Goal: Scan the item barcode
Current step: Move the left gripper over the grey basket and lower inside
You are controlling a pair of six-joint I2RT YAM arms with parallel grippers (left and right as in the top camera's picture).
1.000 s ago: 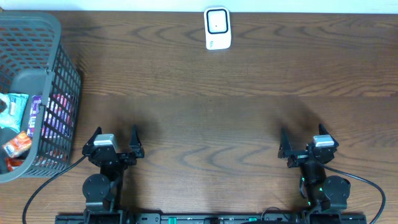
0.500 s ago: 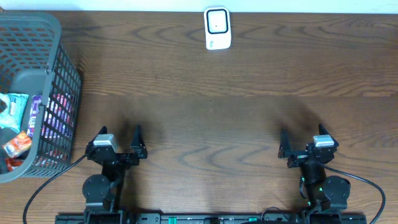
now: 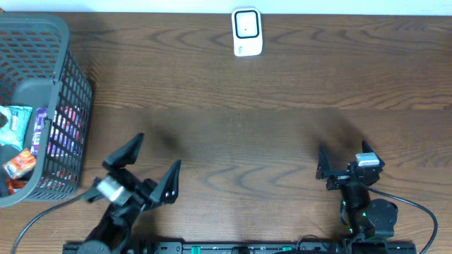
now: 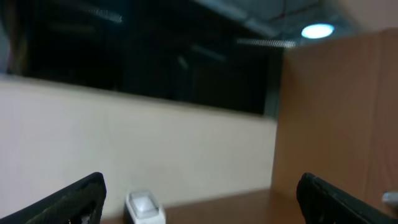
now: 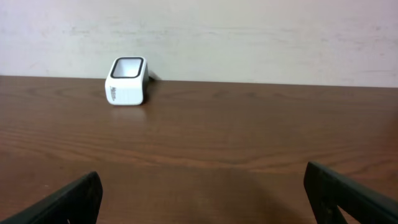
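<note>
The white barcode scanner [image 3: 246, 32] stands at the far edge of the table; it also shows low in the left wrist view [image 4: 145, 207] and far left in the right wrist view [image 5: 126, 81]. Candidate items are snack packets [image 3: 20, 130] lying inside the grey basket [image 3: 49, 88] at the left. My left gripper [image 3: 150, 166] is lifted off the table near the front left, tilted upward, open and empty. In its own view the left gripper [image 4: 202, 202] frames mostly wall. My right gripper [image 3: 344, 161] rests low at the front right, open and empty, and the right gripper [image 5: 202, 199] faces the bare wood.
The wooden table [image 3: 247, 127] stretches between the arms and the scanner. A pale wall [image 5: 249, 31] rises behind its far edge. The tall mesh basket stands just left of the left arm.
My left arm has risen and tipped its gripper upward, fingers now spread diagonally toward the right. The right arm, scanner and basket have not moved.
</note>
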